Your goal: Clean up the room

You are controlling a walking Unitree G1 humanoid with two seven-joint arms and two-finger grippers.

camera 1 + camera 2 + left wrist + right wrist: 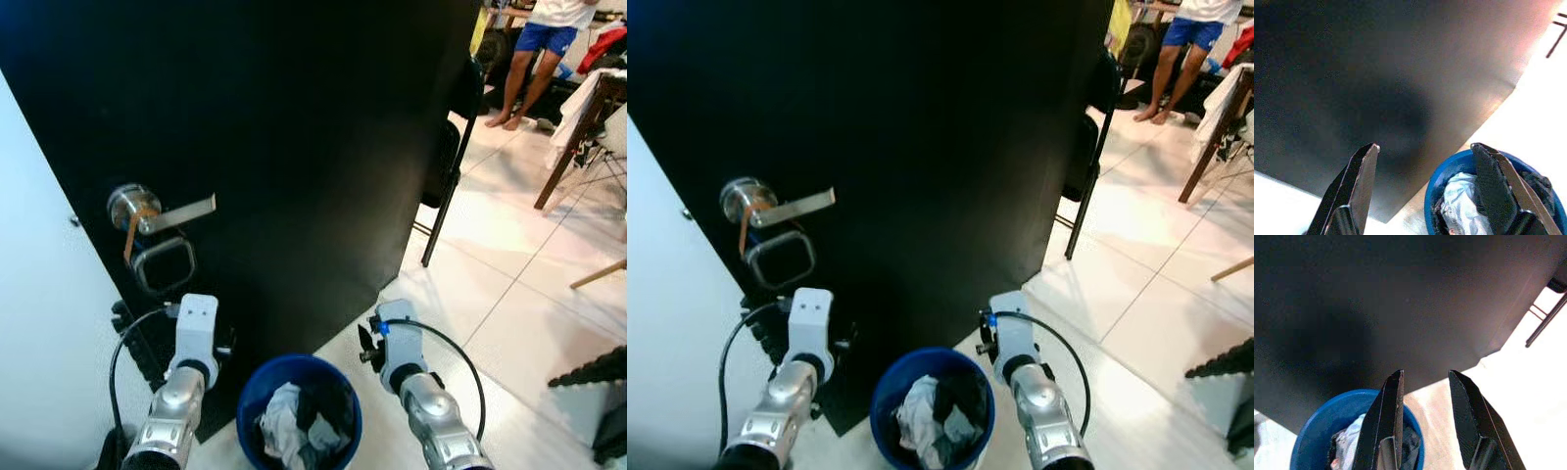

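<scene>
Closest to you: blue bin on the floor, between the two forearms, holding crumpled white and dark clothes. It sits right at the foot of the black door, which looks like a way point, not a final spot.

Left gripper: fingers spread wide, nothing between them. It hangs just left of the bin, pointing at the door's lower face. Right gripper: fingers parted only a little, also empty, just right of the bin above its rim. Neither touches the bin, as far as you can tell.

Outward: lever handle on the door above the left arm, with an orange strap and a dark loop hanging from it, presumably a pull aid for long fingers. White wall to the left of the door. Past the door's right edge, a folding chair stands against it; further off, a wooden table leg and a person standing, well apart.

Judgement: both arms flank the bin, so the step in hand concerns either the bin or the door. The door edge is close to the bin; swinging it risks a knock. Watch the person's position before you walk out.
</scene>
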